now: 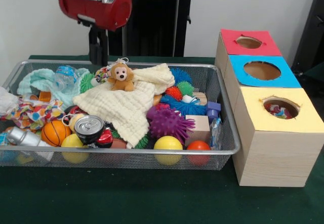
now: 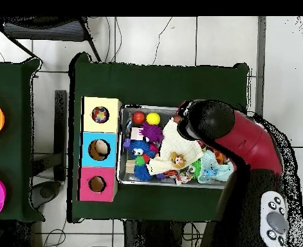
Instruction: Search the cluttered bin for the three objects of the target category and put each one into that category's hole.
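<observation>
The wire mesh bin (image 1: 230, 133) is full of toys and cloths; it also shows in the overhead view (image 2: 131, 108). One white cloth with bright dots (image 1: 31, 113) lies at the bin's left end, partly under other things. Another dotted piece (image 1: 103, 74) peeks out beside a plush monkey. A dotted cloth (image 1: 277, 110) shows inside the hole (image 1: 280, 107) of the yellow-topped box, and in the overhead view the hole (image 2: 100, 114) also shows colour inside. My gripper (image 1: 98, 49) hangs empty above the bin's far rim, left of the monkey. In the overhead view the arm (image 2: 208, 121) hides it.
A cream waffle cloth (image 1: 126, 107), a plush monkey (image 1: 121, 77), a mint-green cloth (image 1: 40, 79), a purple spiky ball (image 1: 168, 122), a can (image 1: 88, 126) and several balls fill the bin. Blue-topped (image 1: 261, 71) and red-topped (image 1: 249, 42) boxes stand behind the yellow one.
</observation>
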{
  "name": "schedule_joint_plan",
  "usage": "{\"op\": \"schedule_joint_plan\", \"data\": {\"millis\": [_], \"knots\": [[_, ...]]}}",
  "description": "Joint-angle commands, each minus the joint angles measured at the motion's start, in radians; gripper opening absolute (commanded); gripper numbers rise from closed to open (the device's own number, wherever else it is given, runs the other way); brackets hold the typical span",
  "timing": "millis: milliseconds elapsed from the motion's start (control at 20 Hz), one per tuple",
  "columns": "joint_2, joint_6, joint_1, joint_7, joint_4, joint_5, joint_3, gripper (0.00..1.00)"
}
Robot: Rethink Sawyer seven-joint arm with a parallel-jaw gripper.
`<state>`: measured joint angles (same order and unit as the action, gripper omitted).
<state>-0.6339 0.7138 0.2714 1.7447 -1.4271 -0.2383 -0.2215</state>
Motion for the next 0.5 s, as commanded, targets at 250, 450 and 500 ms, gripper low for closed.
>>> {"op": "schedule_joint_plan", "data": {"millis": [250, 450, 500], "knots": [[0.046, -0.115, 0.069, -0.163, -0.018, 0.152, 0.251, 0.00], [0.048, -0.089, 0.073, -0.146, 0.025, 0.237, 0.253, 1.00], [0.060, -0.053, 0.059, -0.149, 0.058, 0.259, 0.231, 1.00]]}}
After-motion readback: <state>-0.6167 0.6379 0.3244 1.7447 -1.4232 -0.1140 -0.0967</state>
